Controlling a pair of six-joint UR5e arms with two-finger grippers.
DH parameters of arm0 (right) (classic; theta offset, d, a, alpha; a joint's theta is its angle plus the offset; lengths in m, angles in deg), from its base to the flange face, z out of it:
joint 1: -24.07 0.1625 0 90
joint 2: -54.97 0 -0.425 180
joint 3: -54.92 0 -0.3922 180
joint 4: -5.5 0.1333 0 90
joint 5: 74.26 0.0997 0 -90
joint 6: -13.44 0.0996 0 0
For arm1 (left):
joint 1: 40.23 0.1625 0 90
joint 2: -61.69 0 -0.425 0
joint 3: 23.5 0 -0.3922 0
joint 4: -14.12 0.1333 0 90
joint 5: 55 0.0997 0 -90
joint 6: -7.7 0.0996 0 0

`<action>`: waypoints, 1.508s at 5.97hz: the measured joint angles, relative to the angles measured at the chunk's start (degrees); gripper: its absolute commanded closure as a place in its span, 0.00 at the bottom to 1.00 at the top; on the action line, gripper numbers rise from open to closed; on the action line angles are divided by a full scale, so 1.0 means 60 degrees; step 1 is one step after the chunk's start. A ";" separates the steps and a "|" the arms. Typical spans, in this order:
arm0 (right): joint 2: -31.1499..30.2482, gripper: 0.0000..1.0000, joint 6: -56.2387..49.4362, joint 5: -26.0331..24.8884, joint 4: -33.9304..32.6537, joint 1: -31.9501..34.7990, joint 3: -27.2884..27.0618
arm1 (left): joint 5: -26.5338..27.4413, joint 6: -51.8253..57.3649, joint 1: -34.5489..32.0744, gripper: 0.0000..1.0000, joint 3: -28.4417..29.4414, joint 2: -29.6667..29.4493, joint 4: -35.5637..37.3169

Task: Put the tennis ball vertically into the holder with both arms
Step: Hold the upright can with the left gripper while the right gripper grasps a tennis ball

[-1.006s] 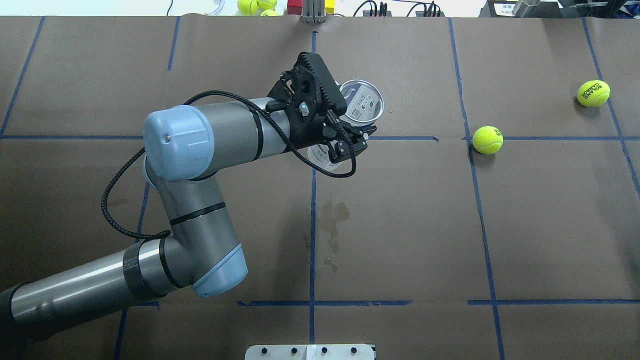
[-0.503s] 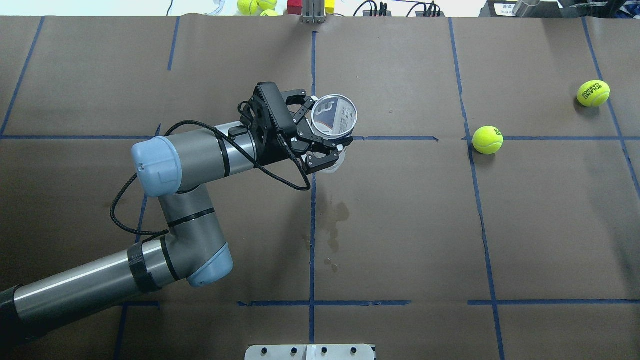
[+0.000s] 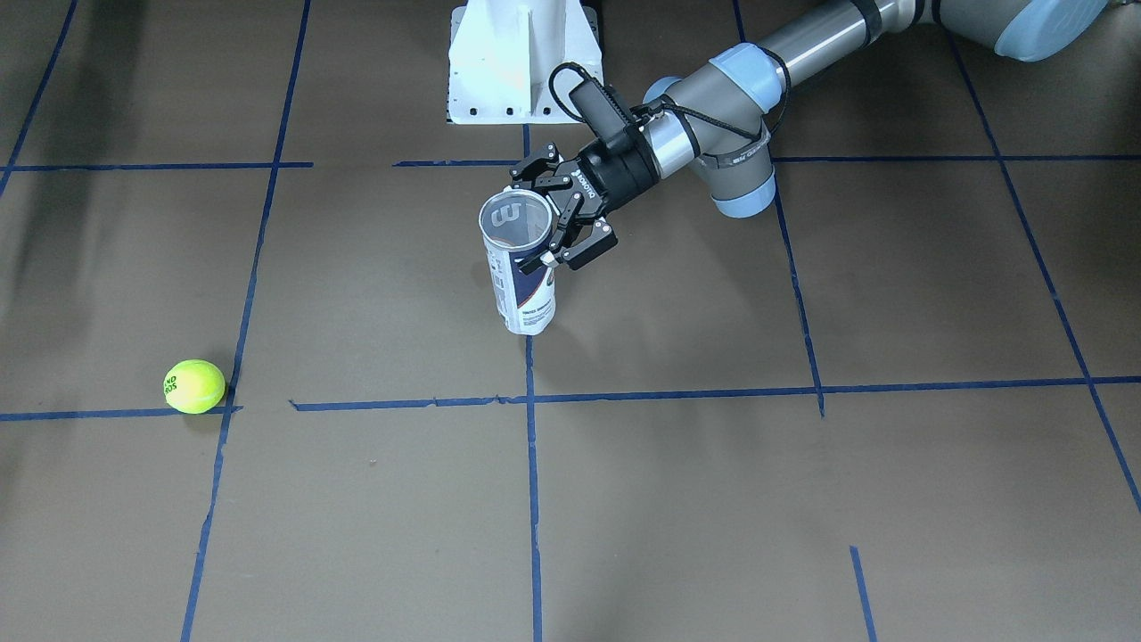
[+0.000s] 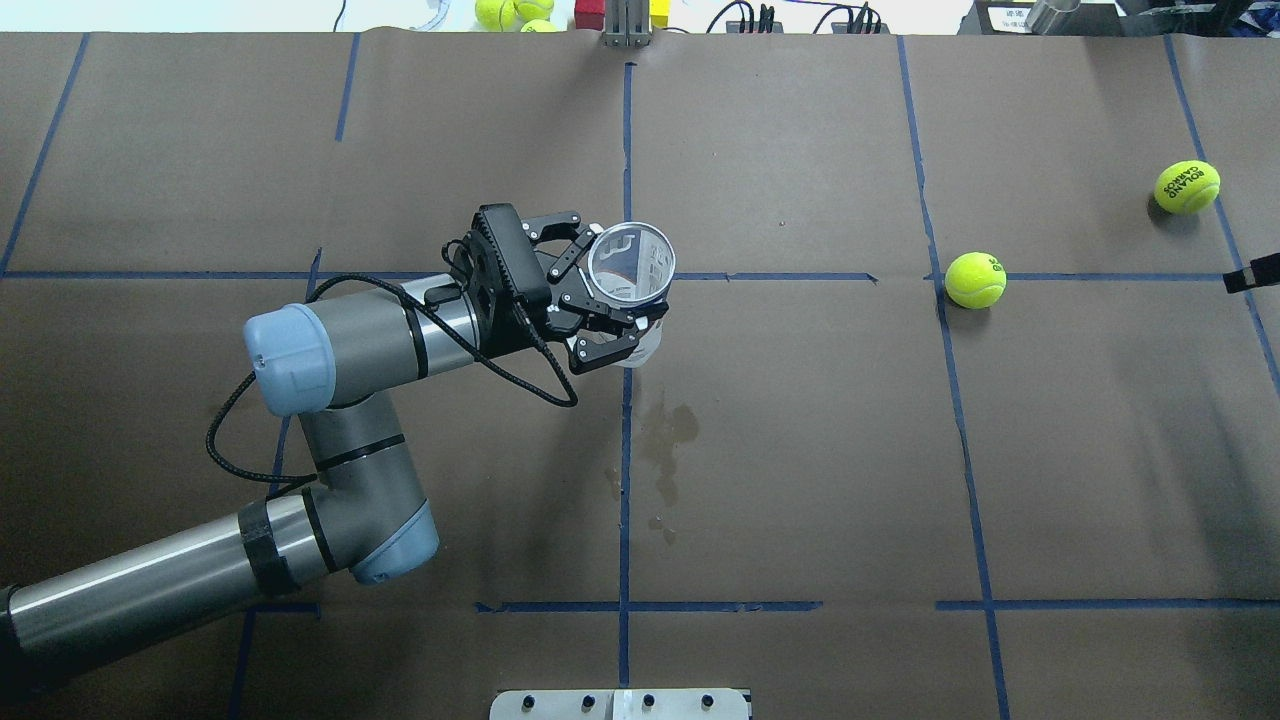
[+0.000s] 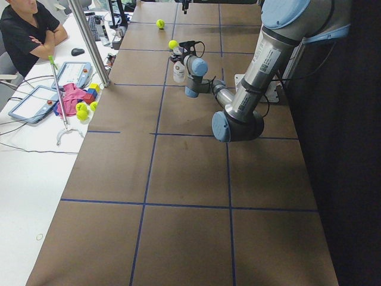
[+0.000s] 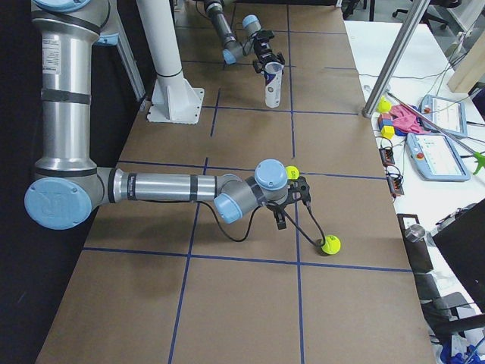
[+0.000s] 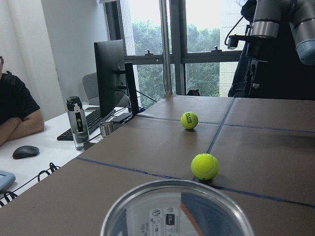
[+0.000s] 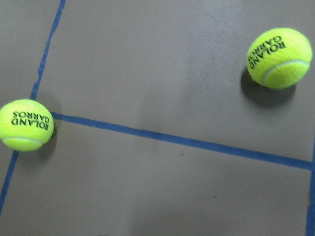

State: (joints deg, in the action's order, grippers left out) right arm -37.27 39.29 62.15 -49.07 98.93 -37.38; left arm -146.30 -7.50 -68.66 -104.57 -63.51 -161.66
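The holder (image 4: 630,268) is a clear can with a navy and white label. It is held roughly upright in the air near the table's middle, open end up and empty, and also shows in the front view (image 3: 522,276). My left gripper (image 4: 612,295) is shut on its upper part from the side (image 3: 537,225). Two tennis balls lie on the right half: the nearer one (image 4: 975,279) on a blue tape line, the other (image 4: 1187,187) far right. My right gripper (image 6: 293,199) hovers over the table's right side. Only a black tip (image 4: 1250,272) of it shows overhead, and I cannot tell its state. Its wrist view shows both balls (image 8: 27,124) (image 8: 279,57).
The white pedestal base (image 3: 521,62) stands at the robot's edge of the table. Spare balls and coloured blocks (image 4: 515,12) lie beyond the far edge. A stain (image 4: 665,440) marks the brown paper. An operator (image 5: 27,30) sits at the side desk.
My left arm has drawn the holder left and toward the robot and turned it more upright. A black tip of the right gripper has entered the overhead view's right edge.
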 measured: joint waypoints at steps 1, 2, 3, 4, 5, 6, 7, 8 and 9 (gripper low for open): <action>0.0458 0.01 0.0834 -0.0403 0.0096 -0.0473 -0.0023 | 0.0007 0.0000 0.0224 0.23 0.0073 0.0054 -0.0032; 0.0914 0.01 0.1669 -0.0837 0.0112 -0.1001 -0.0031 | 0.0019 0.0000 0.0373 0.23 0.0142 0.0058 -0.0040; 0.1308 0.01 0.2351 -0.1180 0.0078 -0.1418 -0.0036 | 0.0029 0.0000 0.0438 0.23 0.0175 0.0056 -0.0042; 0.1637 0.01 0.2818 -0.1539 0.0030 -0.1842 -0.0004 | 0.0037 0.0000 0.0458 0.23 0.0188 0.0063 -0.0043; 0.2020 0.01 0.3213 -0.2057 -0.0154 -0.2399 0.0082 | 0.0039 0.0000 0.0459 0.23 0.0193 0.0069 -0.0043; 0.2575 0.01 0.3440 -0.2553 -0.0989 -0.2997 0.0153 | 0.0041 0.0000 0.0462 0.23 0.0192 0.0073 -0.0047; 0.3037 0.01 0.3383 -0.2828 -0.2080 -0.3421 0.0187 | 0.0041 0.0000 0.0458 0.23 0.0185 0.0078 -0.0054; 0.3239 0.01 0.3156 -0.2932 -0.2655 -0.3617 0.0331 | 0.0041 0.0000 0.0451 0.23 0.0177 0.0081 -0.0057; 0.3316 0.01 0.2941 -0.2982 -0.2847 -0.3698 0.0575 | 0.0041 0.0000 0.0448 0.23 0.0171 0.0087 -0.0058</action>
State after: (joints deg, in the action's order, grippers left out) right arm -17.37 56.94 44.26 -66.15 76.74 -33.93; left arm -146.06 -7.50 -65.98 -103.54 -62.99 -162.01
